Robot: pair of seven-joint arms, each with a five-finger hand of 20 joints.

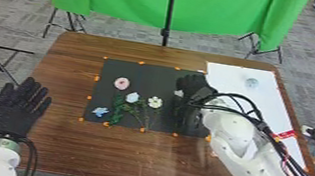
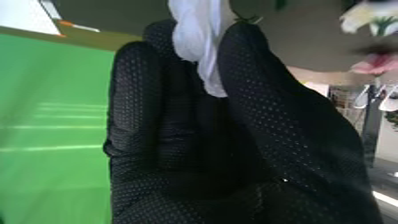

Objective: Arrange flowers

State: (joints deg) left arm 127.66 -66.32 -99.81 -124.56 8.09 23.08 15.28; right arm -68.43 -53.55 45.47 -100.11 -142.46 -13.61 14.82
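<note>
Black fabric covers the left hand, its fingers straight, by the left edge of the brown table. A blue flower lies near the near left corner of the black mat. Farther in are a pale flower and a yellow-centred flower, then a pink flower near the left edge. Toward the right edge, the right hand pinches a white bloom between thumb and fingers.
</note>
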